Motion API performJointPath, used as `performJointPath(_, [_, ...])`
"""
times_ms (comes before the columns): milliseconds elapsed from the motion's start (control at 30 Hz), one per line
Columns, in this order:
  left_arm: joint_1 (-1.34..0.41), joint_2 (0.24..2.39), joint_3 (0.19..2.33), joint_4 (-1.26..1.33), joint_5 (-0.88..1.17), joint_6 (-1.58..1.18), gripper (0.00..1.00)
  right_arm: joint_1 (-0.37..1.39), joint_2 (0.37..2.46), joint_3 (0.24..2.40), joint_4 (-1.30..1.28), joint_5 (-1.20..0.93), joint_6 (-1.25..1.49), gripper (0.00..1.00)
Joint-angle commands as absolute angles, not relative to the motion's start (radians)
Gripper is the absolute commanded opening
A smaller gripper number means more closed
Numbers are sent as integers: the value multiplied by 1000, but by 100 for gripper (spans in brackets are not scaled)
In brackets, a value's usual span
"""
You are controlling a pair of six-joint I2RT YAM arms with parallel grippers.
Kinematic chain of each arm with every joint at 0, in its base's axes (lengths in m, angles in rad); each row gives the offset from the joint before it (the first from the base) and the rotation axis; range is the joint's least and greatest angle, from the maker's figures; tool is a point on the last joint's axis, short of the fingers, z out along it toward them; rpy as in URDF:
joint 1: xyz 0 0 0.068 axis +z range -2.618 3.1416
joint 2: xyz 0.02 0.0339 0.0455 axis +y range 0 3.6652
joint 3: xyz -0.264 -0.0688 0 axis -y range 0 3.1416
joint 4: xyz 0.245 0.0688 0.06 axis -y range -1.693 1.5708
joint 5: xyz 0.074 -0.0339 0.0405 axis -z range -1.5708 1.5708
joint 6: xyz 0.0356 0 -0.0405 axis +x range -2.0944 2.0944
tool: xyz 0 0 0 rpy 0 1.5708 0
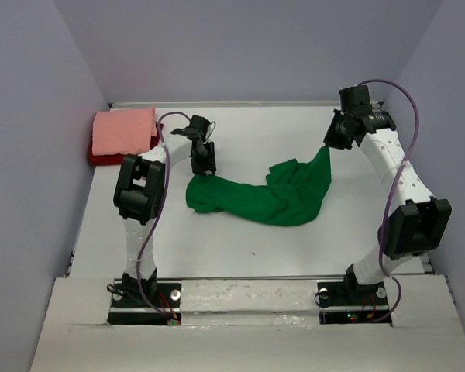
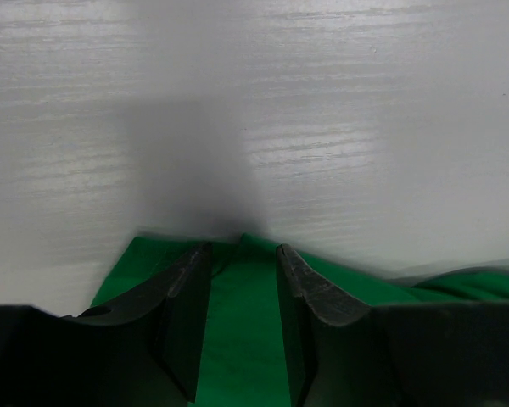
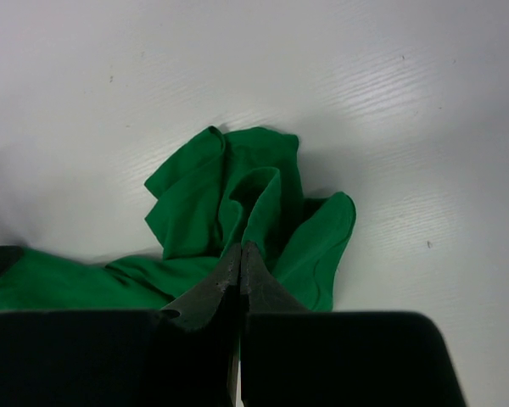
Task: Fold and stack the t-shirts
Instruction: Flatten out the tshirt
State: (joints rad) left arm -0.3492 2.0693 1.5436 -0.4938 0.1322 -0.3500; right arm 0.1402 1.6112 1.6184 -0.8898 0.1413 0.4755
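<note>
The bright green t-shirt (image 1: 271, 198) lies crumpled across the middle of the table. Its right end rises to my right gripper (image 1: 326, 147), which is shut on a pinch of that cloth. In the right wrist view the closed fingertips (image 3: 240, 246) sit over the bunched green t-shirt (image 3: 212, 186). My left gripper (image 1: 204, 172) points down at the shirt's left end. Its jaws stand apart (image 2: 243, 248), one on each side of a flat strip of the green t-shirt (image 2: 242, 322). A folded salmon-pink t-shirt (image 1: 124, 130) rests on a dark red t-shirt (image 1: 101, 157) at the back left.
The white table (image 1: 217, 248) is walled by pale panels at the left, back and right. The folded stack sits close to the left wall. Both arm bases stand at the near edge.
</note>
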Motion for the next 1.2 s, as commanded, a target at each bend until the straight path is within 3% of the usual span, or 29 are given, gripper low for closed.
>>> performJointPath(0, [-347,2059,1529,-469,167,-357,46,146,1603,1640,-862,129,477,0])
performJointPath(133, [-345,2068,1543,-476,173,-354,41,146,1608,1638,-859,118,477,0])
performJointPath(233, [-350,2054,1537,-465,175,-357,26,146,1612,1632,-859,115,477,0])
performJointPath(300, [-348,2057,1546,-472,176,-356,10,146,1611,1626,-854,117,479,0])
performJointPath(367, [-351,2056,1546,-476,176,-353,4,146,1614,1631,-857,115,479,0])
performJointPath(667, [-351,1976,1520,-465,88,-382,0,146,1614,1629,-857,109,479,0])
performJointPath(933, [-359,1603,1523,-479,-92,-399,0,146,1614,1655,-882,202,462,0])
performJointPath(1167, [-359,1335,1617,-534,-141,-414,0,146,1672,1850,-974,299,446,0])
